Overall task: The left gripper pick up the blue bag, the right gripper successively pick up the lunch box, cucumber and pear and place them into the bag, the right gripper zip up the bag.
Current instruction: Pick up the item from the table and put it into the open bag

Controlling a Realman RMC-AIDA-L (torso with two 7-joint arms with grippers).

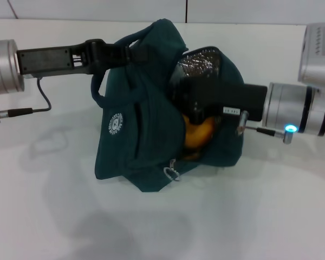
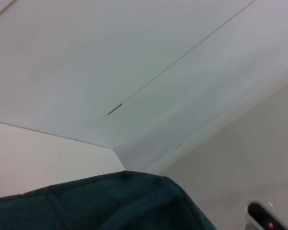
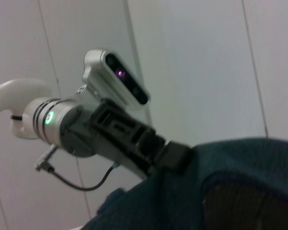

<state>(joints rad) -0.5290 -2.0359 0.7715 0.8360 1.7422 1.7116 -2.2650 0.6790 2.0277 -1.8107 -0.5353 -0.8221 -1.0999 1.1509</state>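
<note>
**Pear inside the bag, my right pincer reaching in**

The blue bag (image 1: pixel 146 135) sits on the white desk (image 1: pixel 54 216), tipped so that its open mouth faces my right side and its silver lining (image 1: pixel 203 65) shows at the top. A yellow-orange pear (image 1: pixel 197 132) lies in that opening, just under my right pincer (image 1: pixel 197 111). That pincer is pushed well into the mouth, and the bag's edge and its own black body hide its fingers, so I cannot tell whether they are spread or closed, or whether they touch the pear.

My left pincer (image 1: pixel 116 51) comes in from the left at the bag's top and is clenched on the blue bag at its handles, holding that side up. From my right wrist I see it (image 3: pixel 175 155) meet the cloth (image 3: pixel 245 163); my left wrist view catches only a fold of the bag (image 2: pixel 110 201).

A silver zip ring (image 1: pixel 172 173) hangs at the bag's lower front edge, near the desk.
</note>
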